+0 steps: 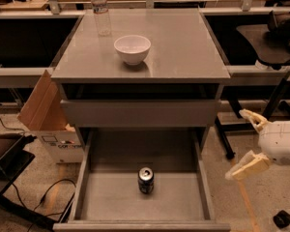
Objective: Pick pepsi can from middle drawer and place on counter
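I'm risking clipping the middle drawer's [111,204] right wall or toppling the pepsi can [145,180], the gripper [250,141] hanging spread, empty, outside it.

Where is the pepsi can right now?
The pepsi can stands upright mid-floor in the open middle drawer, low in the camera view; the gripper hangs open outside its right wall.

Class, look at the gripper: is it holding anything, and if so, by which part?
Nothing is held. The gripper is open in the air beside the middle drawer; the pepsi can stands untouched inside it.
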{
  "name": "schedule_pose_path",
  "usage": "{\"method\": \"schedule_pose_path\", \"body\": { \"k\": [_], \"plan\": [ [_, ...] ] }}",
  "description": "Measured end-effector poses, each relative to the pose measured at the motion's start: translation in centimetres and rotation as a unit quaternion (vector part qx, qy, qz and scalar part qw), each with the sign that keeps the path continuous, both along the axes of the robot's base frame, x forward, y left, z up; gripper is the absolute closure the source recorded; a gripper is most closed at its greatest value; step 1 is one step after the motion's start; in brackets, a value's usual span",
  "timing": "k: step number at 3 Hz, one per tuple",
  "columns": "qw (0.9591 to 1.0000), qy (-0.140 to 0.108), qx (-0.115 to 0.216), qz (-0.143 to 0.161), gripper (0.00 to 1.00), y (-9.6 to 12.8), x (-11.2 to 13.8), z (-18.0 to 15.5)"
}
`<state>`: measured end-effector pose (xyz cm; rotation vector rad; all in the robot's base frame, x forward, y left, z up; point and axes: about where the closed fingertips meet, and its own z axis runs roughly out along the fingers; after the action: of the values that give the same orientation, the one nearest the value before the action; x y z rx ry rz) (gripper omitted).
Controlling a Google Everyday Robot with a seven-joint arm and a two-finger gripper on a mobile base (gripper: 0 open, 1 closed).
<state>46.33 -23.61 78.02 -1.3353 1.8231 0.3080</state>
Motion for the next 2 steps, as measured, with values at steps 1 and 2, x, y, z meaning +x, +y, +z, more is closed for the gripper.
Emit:
{"method": "schedule_pose_path", "body": {
  "k": [1, 2],
  "plan": [
    [1.0, -0.001, -0.001, 0.001, 0.0, 0.0, 0.0, 0.1],
    [0.9998, 0.012, 0.015, 0.008, 0.0, 1.3, 1.5, -3.4]
  ]
}}
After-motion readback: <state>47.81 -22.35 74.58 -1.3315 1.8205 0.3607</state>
